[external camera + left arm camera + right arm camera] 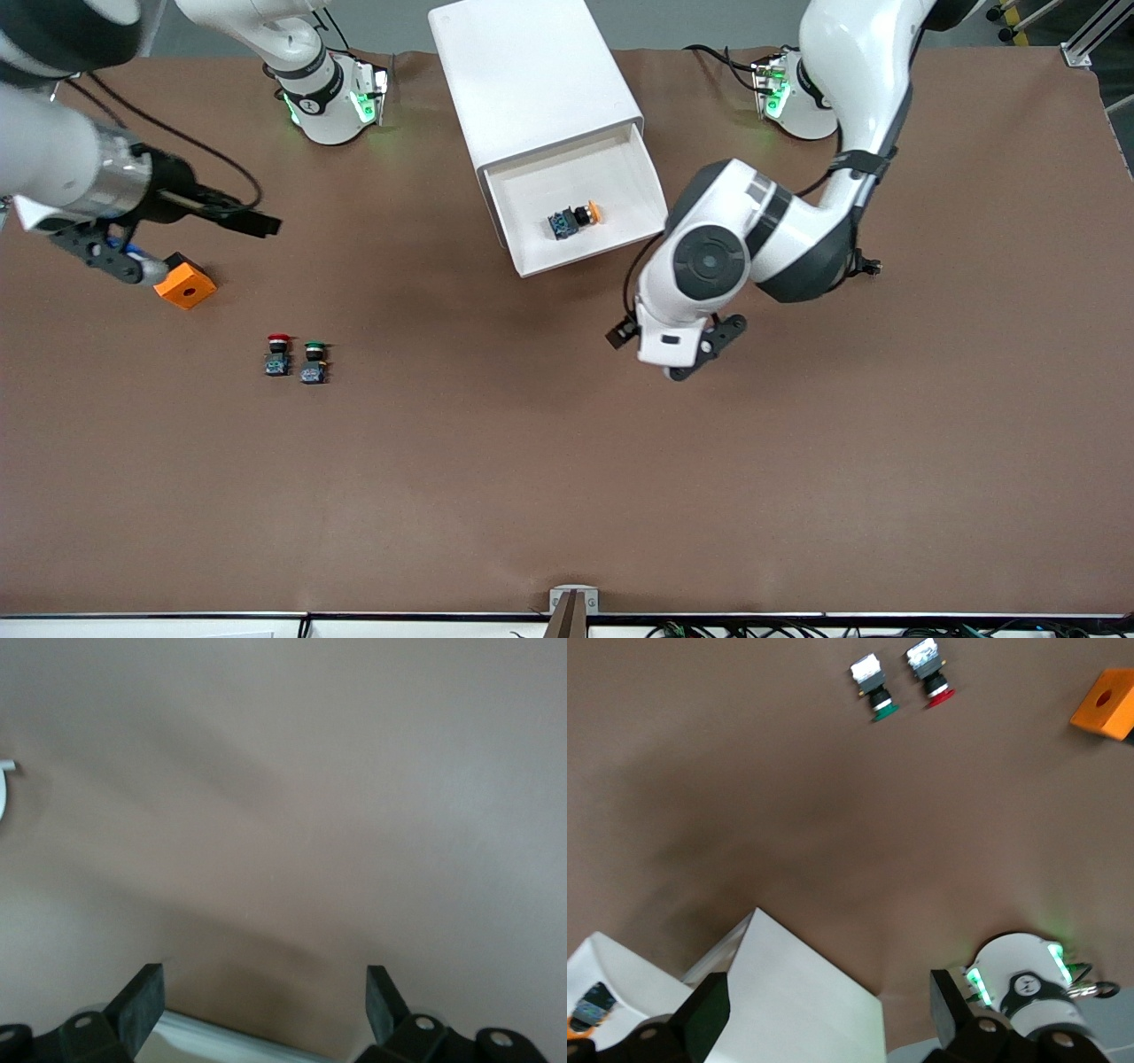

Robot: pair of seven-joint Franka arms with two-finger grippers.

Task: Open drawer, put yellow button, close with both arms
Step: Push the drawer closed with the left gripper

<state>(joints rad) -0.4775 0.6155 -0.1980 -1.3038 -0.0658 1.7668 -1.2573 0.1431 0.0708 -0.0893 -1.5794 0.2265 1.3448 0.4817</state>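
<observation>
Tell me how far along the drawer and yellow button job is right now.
Done: the drawer is pulled open and the yellow button lies on its side in the tray. In hand: nothing; the left gripper hangs open over bare table just in front of the drawer, and the right gripper is open high above the table. Left: pushing the drawer shut.

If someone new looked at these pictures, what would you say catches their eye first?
Probably the drawer, pulled out of the white cabinet with the yellow button lying on its side inside. Next, the left tool, open, hanging over bare table in front of the drawer, while the right tool, also open, is high above the table. The orange block stands out, with the red button and green button side by side nearer the camera.
</observation>
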